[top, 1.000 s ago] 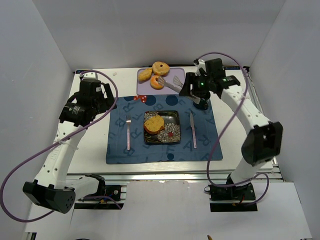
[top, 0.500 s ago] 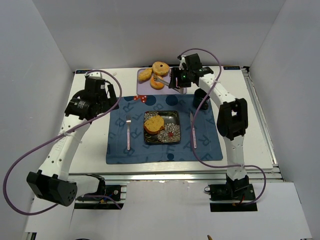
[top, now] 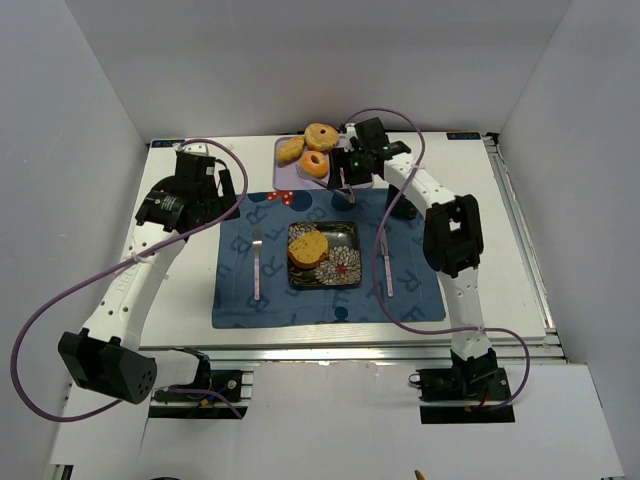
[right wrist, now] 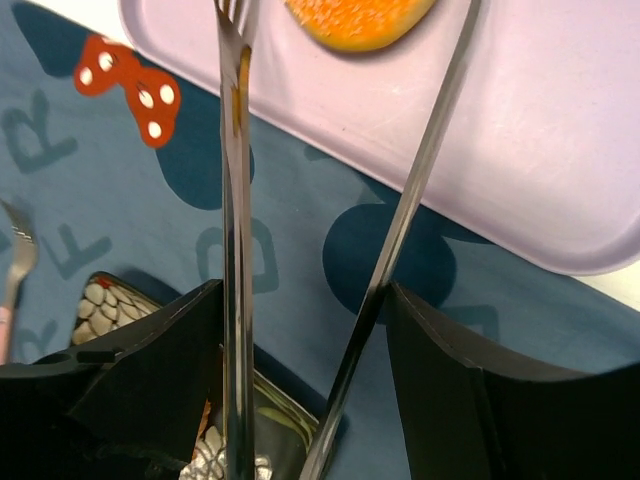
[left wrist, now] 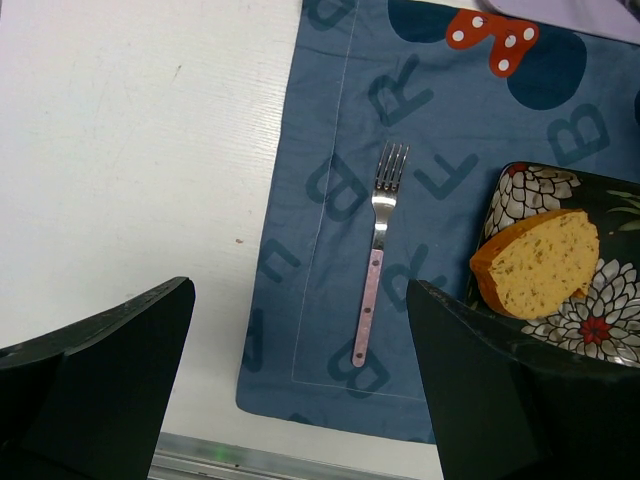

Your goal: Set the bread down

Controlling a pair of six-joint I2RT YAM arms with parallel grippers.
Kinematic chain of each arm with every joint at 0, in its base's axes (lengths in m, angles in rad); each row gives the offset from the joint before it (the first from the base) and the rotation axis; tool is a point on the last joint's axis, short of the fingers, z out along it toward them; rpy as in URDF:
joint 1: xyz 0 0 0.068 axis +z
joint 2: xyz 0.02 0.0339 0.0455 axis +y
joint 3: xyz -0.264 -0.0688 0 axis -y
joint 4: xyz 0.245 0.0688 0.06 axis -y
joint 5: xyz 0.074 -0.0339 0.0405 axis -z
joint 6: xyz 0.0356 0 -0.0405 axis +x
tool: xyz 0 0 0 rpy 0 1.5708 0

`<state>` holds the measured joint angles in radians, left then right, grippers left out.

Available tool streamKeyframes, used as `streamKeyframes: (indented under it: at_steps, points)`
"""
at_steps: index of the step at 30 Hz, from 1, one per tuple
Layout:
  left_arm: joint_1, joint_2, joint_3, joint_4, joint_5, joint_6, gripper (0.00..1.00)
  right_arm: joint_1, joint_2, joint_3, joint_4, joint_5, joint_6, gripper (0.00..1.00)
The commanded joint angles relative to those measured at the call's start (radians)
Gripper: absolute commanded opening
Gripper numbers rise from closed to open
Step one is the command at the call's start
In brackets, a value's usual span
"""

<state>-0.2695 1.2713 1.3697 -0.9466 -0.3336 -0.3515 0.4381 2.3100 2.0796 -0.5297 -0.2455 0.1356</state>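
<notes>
Within the last second you swung the right gripper from the right side of the placemat across to the near edge of the purple tray. It was clamped on the tongs, and the wrist view showed the two metal arms spread apart with an orange doughnut between them. The tips hung over the tray on either side of the doughnut at the top edge of that view.

The bread had not moved through any of this. It lay on the left half of the black flowered plate in the middle of the placemat, leaning against the rim with its cut face up. The fork lay to the left of the plate and the knife to the right, both undisturbed.

Your left gripper had crept slightly towards the far side of the table. It hovered above the left part of the placemat with its jaws released wide and nothing held.

Judging from that, the placing did not look finished — the slice was on the plate, but the tongs were reaching for the orange doughnut. Carrying the empty tongs back over the tray read as lining up for that doughnut. The thing to watch was the tongs' low sweep past the plate's far corner — a clip there could have nudged the bread.
</notes>
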Motion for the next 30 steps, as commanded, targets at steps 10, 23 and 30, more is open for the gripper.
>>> streamKeyframes:
  at_steps: [10, 23, 30]
  points:
    - [0.0, -0.012, 0.04, -0.017, -0.035, 0.025, 0.98, 0.05, -0.073, -0.013, 0.011, 0.175, -0.027, 0.26]
    - [0.0, -0.069, 0.042, -0.004, -0.016, 0.003, 0.98, 0.05, -0.388, -0.223, 0.043, 0.143, 0.064, 0.22]
    - [0.0, -0.119, 0.02, -0.004, -0.035, -0.02, 0.98, 0.05, -0.419, -0.28, 0.05, 0.178, 0.107, 0.48]
